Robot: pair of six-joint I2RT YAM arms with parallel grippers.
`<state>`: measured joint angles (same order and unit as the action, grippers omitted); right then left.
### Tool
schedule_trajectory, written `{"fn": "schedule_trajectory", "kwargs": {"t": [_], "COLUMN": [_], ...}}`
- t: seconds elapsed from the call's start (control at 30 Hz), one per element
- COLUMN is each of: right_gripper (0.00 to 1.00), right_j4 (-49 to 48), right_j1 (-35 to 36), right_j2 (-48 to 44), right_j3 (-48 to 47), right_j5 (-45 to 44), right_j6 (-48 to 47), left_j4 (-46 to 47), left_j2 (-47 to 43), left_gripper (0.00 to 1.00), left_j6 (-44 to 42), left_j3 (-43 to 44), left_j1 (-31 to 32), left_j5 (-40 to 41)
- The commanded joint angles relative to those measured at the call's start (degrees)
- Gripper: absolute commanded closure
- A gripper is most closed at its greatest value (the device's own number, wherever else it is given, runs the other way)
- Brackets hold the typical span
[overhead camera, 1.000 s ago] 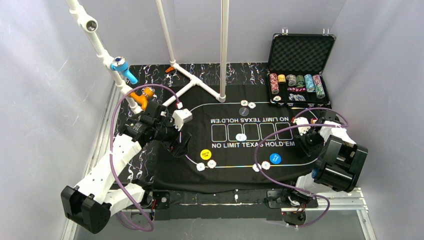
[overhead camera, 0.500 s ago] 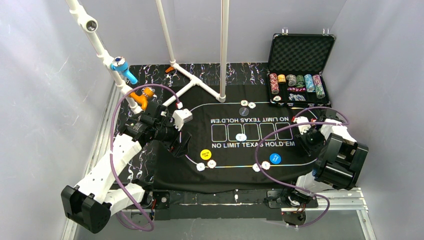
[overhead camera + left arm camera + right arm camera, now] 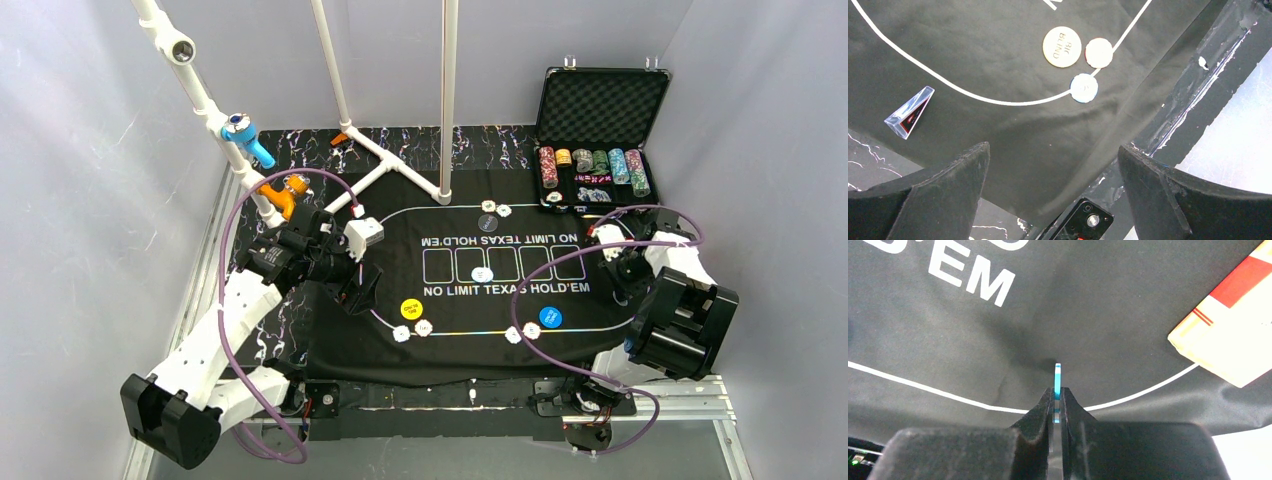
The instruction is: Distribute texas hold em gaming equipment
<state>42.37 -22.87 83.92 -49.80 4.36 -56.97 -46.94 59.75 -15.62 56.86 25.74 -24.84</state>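
A black felt mat lettered for Texas hold'em covers most of the bench. At the mat's right end, the right hand is pinched tight on a blue-and-white chip. The chip stands upright on its edge, close over the felt beside the white border line. A cream and red pack of cards lies on the mat near the chip, not touching it.

The left hand hangs over the mat's near left corner, fingers spread wide, holding nothing. Beneath it lies a yellow button marked "BIG BLIND". One pale chip sits just beside the button and another lies on the border line.

A blue button lies near the mat's near edge towards the right. A white button sits in one of the centre boxes. An open black case at the far right holds rows of chips.
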Motion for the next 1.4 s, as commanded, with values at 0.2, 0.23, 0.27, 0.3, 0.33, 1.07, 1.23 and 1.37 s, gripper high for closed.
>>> {"fn": "schedule_trajectory", "kwargs": {"t": [0.2, 0.23, 0.27, 0.3, 0.33, 1.07, 1.23, 1.37], "right_gripper": [0.94, 0.93, 0.93, 0.93, 0.93, 0.99, 0.99, 0.99], "right_j4": [13.84, 14.18, 14.02, 13.19, 12.11, -11.42, -12.47, -13.28], "right_j1": [4.12, 6.53, 9.09, 11.57, 14.5, 35.75, 36.47, 37.29], "right_j2": [-3.92, -3.87, -3.79, -3.54, -3.06, 31.14, 37.18, 40.77], "right_j3": [-14.15, -15.3, -16.19, -16.99, -17.72, -44.9, -49.7, -52.44], "right_j5": [11.17, 11.73, 12.49, 13.34, 13.88, 22.38, 26.62, 28.99], "right_j6": [3.7, 5.4, 7.46, 9.97, 12.54, 46.21, 49.21, 51.06], "left_j4": [-0.96, -0.96, -0.96, -0.98, -0.93, 0.01, 0.05, 0.07], "left_j2": [-1.48, -1.55, -1.54, -1.6, -1.66, -4.14, -4.87, -5.11], "left_gripper": [0.01, 0.01, 0.01, 0.01, 0.01, 0.01, 0.01, 0.01], "left_j6": [-0.07, -0.03, -0.17, -0.16, -0.16, -0.63, -0.48, -0.72], "left_j3": [0.7, 0.62, 0.61, 0.55, 0.47, -1.44, -1.83, -2.27], "left_j1": [0.28, 0.3, 0.33, 0.3, 0.26, 0.26, 0.19, 0.19], "left_j5": [-1.53, -1.53, -1.53, -1.48, -1.44, -1.26, -1.4, -1.1]}}
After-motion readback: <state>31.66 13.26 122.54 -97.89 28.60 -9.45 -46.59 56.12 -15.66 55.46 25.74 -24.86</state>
